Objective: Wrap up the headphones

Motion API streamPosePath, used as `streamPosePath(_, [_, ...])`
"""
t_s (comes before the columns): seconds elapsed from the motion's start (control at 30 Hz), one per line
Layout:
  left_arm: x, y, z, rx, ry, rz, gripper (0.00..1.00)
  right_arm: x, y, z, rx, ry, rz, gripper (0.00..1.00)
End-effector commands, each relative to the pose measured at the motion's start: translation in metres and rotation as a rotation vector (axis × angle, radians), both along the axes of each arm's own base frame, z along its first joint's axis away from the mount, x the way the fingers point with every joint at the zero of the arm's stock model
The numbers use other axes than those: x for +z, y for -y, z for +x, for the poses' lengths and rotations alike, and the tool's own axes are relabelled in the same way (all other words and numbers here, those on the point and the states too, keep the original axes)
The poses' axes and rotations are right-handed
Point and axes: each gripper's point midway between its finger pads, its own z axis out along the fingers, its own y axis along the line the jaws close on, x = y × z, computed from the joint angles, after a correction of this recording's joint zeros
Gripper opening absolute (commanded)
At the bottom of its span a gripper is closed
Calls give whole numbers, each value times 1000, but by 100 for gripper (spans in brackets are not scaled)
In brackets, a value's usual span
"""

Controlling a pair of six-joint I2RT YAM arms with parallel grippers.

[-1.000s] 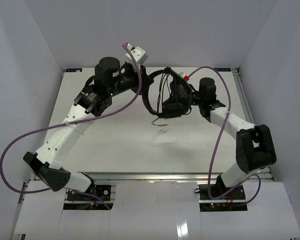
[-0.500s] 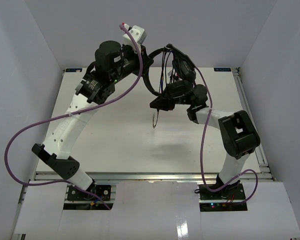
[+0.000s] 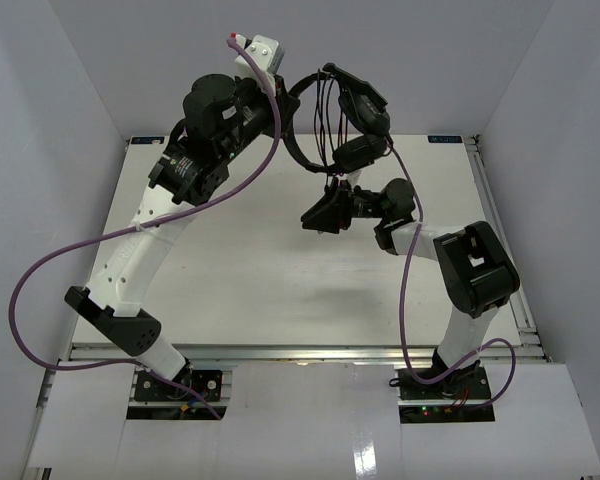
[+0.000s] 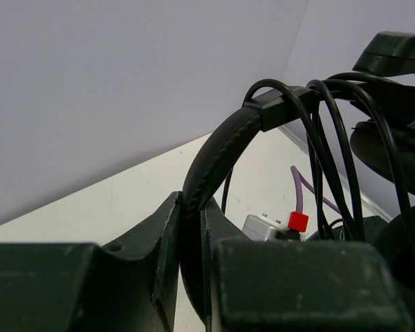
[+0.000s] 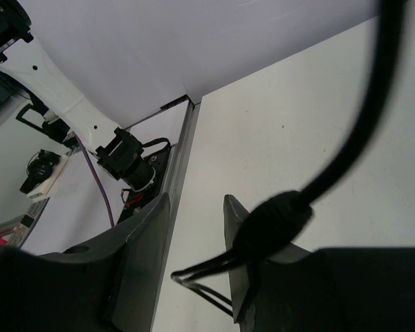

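- Mostly wrapped: thin black cord [image 5: 363,121] loops over the headband [image 4: 214,159] of the black over-ear headphones [image 3: 360,150], raised above the white counter [image 3: 240,270].
- Left hand [image 4: 191,207] clamps the headband; right hand [image 5: 195,204] parted (cord end against one finger).
- Remaining, likely: tucking the tail.

Left arm [image 3: 145,235], right arm [image 3: 475,275]: white links, black joints, purple cables [image 3: 404,300].

The headphones [image 4: 218,155] are plain black, their cord [image 5: 363,131] black too; my cables [image 3: 12,300] are purple, the table [image 3: 240,280] white.
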Motion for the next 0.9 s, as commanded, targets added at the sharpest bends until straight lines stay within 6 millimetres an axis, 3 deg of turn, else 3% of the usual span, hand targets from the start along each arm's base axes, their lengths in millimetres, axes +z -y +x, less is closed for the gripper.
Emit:
streamPosePath(0.0, [51,-16,-15,34,110,-102,0,11,0,-7,19,80,39,37])
streamPosePath(0.13, [53,-22,-12,66,119,-102,0,10,1,-8,15,73,37,33])
streamPosePath(0.4, [59,-38,0,177,143,-116,0,-1,5,-14,4,65,5,40])
streamPosePath(0.53, [54,-41,7,201,139,-101,0,-4,7,-19,1,77,-15,33])
streamPosePath(0.73, [45,-51,15,250,135,-71,0,-8,11,-21,-21,132,-55,10])
streamPosePath(0.87, [27,-57,26,286,104,-47,0,-23,15,-18,-74,120,-171,8])
